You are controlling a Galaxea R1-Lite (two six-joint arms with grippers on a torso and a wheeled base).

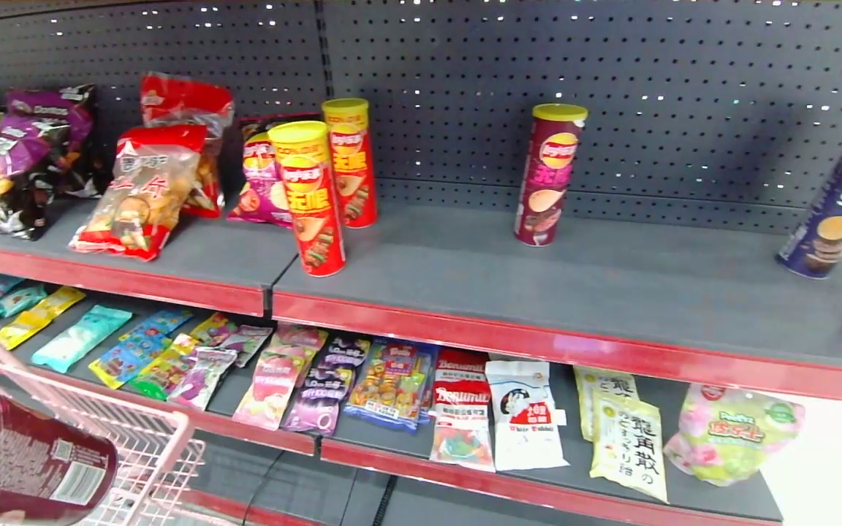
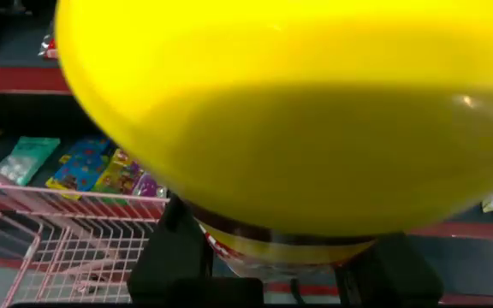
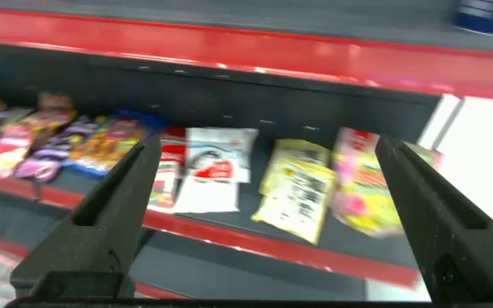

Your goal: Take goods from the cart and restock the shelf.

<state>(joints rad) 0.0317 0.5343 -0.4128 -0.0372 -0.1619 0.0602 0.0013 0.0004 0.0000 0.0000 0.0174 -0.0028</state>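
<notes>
Shelf: the upper board (image 1: 465, 270) carried two red cans (image 1: 315, 197), one maroon can (image 1: 549, 175) standing alone and blue cans (image 1: 834, 204) at the right edge. Much bare grey board lay between them, so I judged the restocking was far from finished.
Cart: the pink wire cart (image 1: 150, 438) stood low on my left, in front of the lower boards. I could not see what remained inside.
Held can: a dark red can with a yellow lid (image 1: 19, 456) was tilted above the cart corner, not yet at the shelf.
Left hand (image 2: 281, 257): it was clamped on this held can, one finger on each side under the lid.
Right hand (image 3: 265, 145): its fingers stood wide apart with nothing between them, facing the candy bags (image 3: 212, 167) on the lower board.
Remaining: I judged this can had to go up beside the maroon one.
</notes>
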